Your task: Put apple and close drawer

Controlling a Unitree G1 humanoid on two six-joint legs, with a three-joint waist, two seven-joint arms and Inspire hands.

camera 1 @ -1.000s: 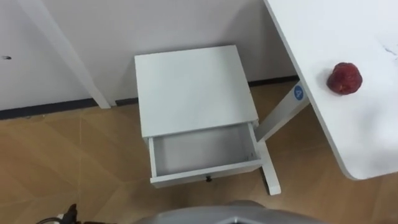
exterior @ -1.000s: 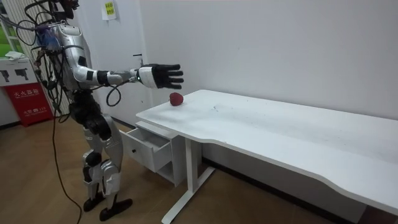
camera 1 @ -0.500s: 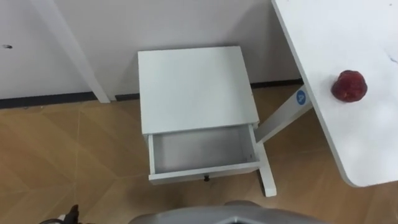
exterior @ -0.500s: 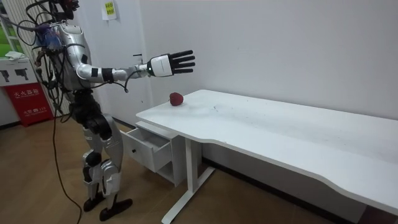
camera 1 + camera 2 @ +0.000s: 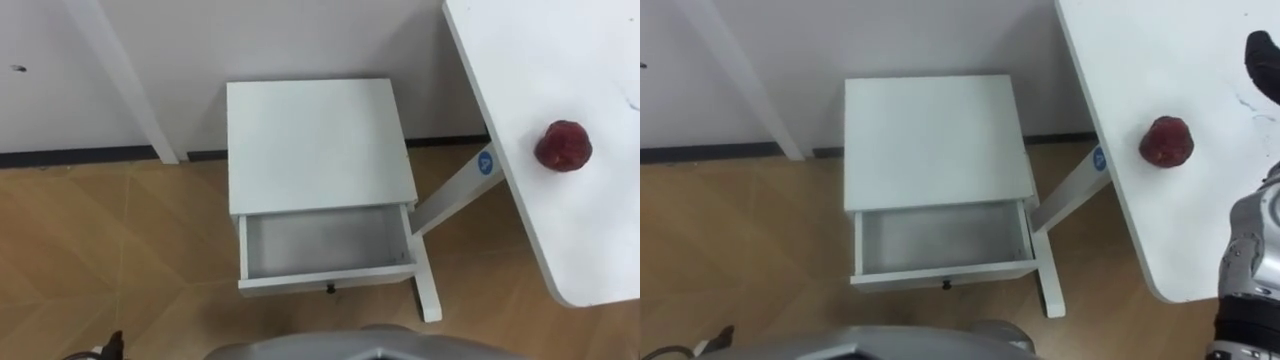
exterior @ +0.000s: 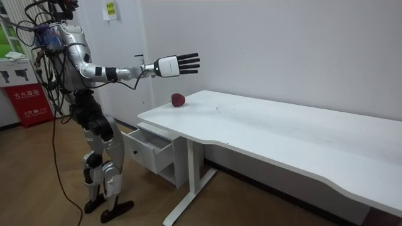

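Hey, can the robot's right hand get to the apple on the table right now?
Probably yes. The right hand hangs over the table with fingers straight, higher than the apple, and nothing lies between them; it would need to move left and come down.

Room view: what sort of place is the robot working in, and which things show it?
Probably an office or a lab room rather than a home: a long white desk on white legs, a small white drawer cabinet beside it, and bare white walls above a wood-pattern floor.
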